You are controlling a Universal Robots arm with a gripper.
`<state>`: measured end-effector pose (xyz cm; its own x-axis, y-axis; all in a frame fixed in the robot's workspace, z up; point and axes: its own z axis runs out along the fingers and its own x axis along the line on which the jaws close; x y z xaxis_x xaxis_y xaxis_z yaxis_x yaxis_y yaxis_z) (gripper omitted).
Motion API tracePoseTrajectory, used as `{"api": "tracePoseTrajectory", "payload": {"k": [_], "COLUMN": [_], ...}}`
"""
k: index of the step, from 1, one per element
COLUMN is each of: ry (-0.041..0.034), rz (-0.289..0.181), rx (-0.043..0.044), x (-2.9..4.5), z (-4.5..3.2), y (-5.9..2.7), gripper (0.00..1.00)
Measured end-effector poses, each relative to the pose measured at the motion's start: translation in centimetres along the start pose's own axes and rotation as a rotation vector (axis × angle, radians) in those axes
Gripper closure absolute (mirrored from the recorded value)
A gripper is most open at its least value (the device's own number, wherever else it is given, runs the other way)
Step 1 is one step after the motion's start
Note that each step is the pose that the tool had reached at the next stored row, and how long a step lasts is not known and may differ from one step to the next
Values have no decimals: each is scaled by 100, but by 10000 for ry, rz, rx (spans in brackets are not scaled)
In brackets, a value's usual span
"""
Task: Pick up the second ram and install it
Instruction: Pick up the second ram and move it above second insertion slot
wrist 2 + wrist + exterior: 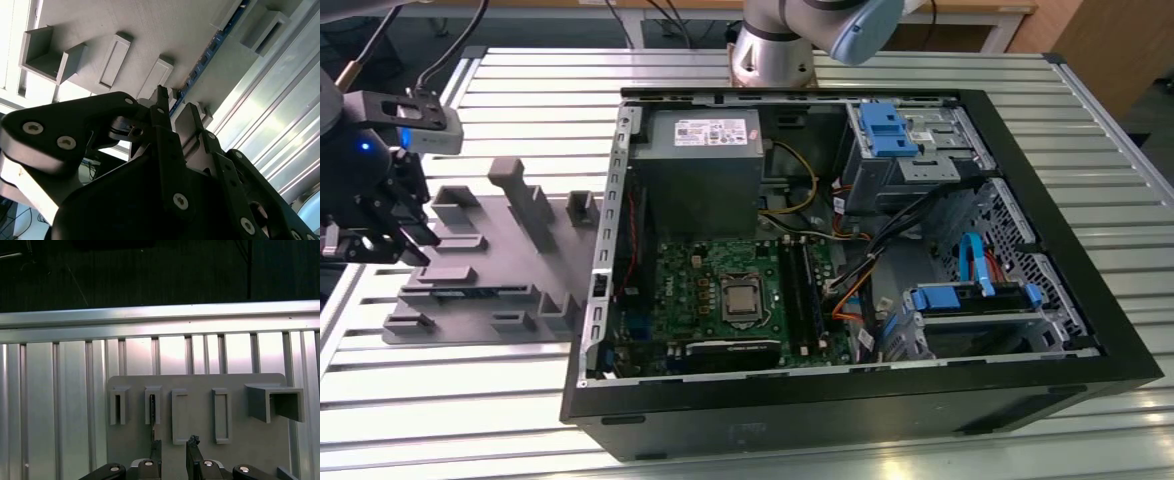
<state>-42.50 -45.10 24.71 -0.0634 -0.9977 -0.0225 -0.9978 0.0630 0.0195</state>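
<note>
The second ram [210, 47] is a thin blue-green stick standing on edge in a slot of the grey tray [165, 30]. In the first wrist view the ram [152, 412] shows edge-on as a dark line in the tray's [195, 382] second slot. My gripper [174, 445] hovers over the tray, open, with one fingertip [156, 446] almost in line with the stick's near end. Nothing is held between the jaws. The exterior view has the gripper [380, 245] above the tray's [480, 225] end on that view's left, and the ram [467, 292] is a dark strip there.
An open computer case [854, 250] lies beside the tray on the exterior view's right, with the green motherboard [720, 290], power supply [700, 160] and blue drive brackets [887, 130]. Everything rests on a ribbed aluminium table [520, 90]. Upright grey blocks [520, 190] rise from the tray.
</note>
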Motion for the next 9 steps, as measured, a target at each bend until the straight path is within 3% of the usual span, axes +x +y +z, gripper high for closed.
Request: {"api": "tracePoseTrajectory", "payload": {"k": [9], "ry": [-1], "rz": [0], "rx": [5], "x": [23], "z": [23], "y": [-2], "gripper": [67]}}
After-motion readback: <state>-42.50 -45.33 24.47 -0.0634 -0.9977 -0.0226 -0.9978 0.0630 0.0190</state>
